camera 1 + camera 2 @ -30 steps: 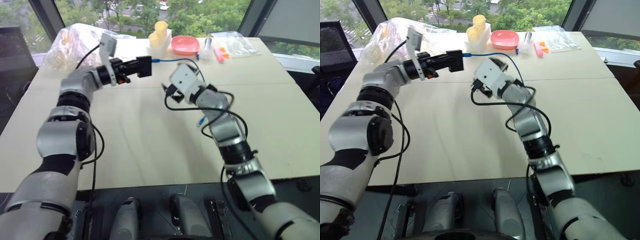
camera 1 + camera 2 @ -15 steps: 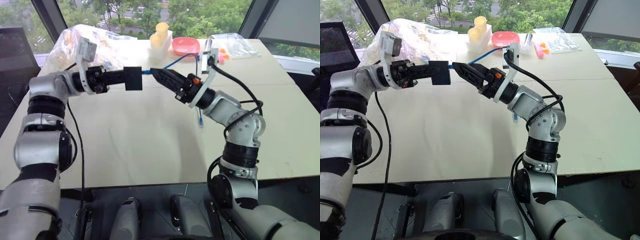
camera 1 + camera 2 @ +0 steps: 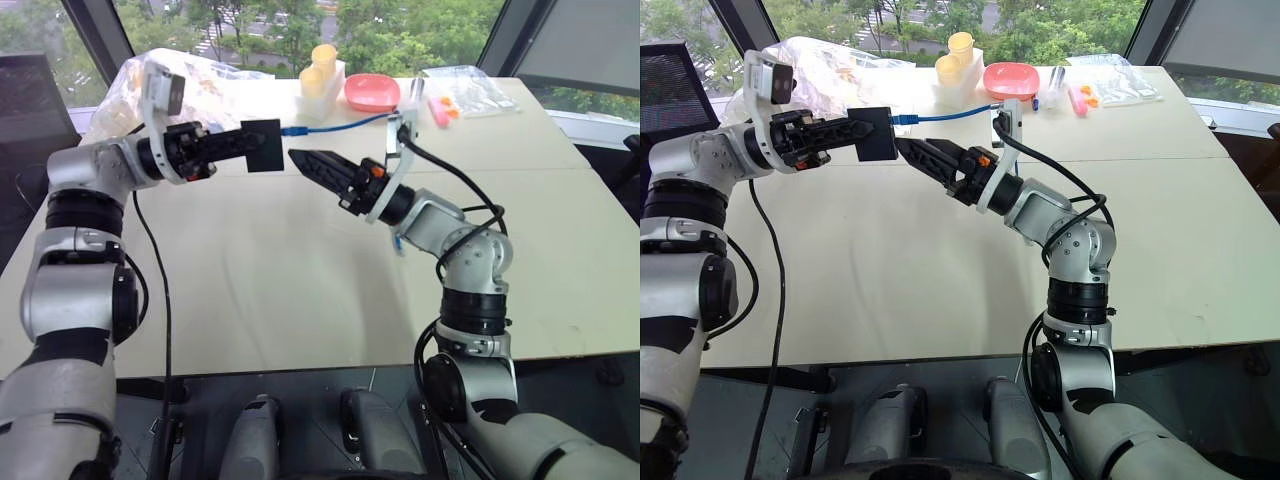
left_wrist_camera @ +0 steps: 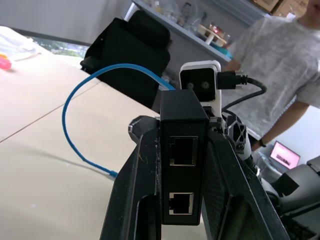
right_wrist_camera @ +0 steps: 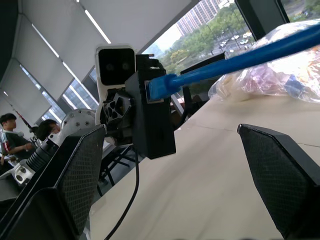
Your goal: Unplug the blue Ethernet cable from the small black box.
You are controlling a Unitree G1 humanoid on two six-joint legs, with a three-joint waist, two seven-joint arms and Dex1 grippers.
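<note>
Table (image 3: 300,300) not bare; no legible writing on small black box (image 4: 182,165), blue Ethernet cable (image 3: 335,125).

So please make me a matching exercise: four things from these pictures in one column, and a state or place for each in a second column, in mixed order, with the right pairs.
Things:
1. small black box
2. blue Ethernet cable
3. right gripper
4. pink bowl

States or places:
A. open, holding nothing, beside the box
B. resting on the far side of the table
C. clamped in the left gripper, lifted above the table
D. plugged into the box, running back toward the far side of the table

Right pairs: 1-C, 2-D, 3-A, 4-B
</note>
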